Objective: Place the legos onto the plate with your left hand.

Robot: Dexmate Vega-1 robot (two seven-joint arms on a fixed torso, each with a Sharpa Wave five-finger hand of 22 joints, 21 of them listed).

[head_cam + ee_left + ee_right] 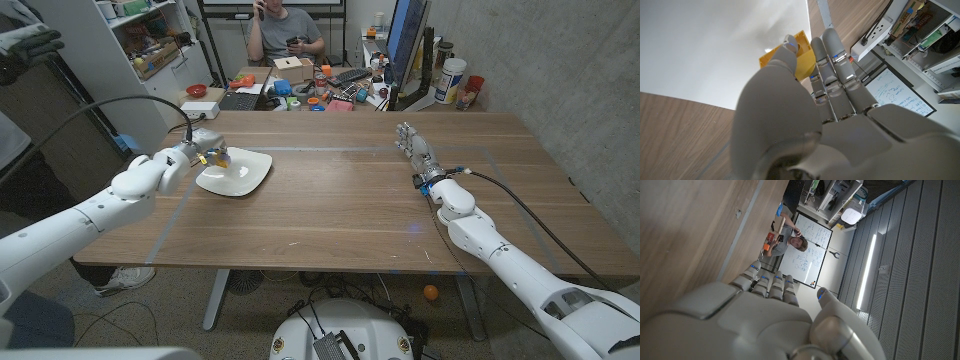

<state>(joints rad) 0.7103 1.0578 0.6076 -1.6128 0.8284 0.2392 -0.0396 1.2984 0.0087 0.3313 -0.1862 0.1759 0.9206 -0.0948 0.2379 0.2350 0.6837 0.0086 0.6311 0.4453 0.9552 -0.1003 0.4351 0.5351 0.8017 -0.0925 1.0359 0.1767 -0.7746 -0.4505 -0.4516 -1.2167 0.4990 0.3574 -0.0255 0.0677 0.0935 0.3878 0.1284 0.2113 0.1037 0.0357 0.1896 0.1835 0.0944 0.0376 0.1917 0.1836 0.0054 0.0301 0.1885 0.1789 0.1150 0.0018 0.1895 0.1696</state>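
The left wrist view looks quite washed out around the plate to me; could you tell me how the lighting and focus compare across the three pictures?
Left wrist view: the white plate is glare-bright with soft grey shadows, while the yellow lego in the left hand stays sharp. Head view: even light, slight barrel distortion, a pale sheen on the wooden table. Right wrist view: the right hand is near and soft, and the ceiling light strip is blown out.

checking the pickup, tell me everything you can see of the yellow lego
The yellow lego is a small bright block that looks like plastic, pinched between the thumb and fingers of the left hand. It sits over the far-left edge of the white plate, mostly hidden by the fingers. Whether it touches the plate cannot be told.
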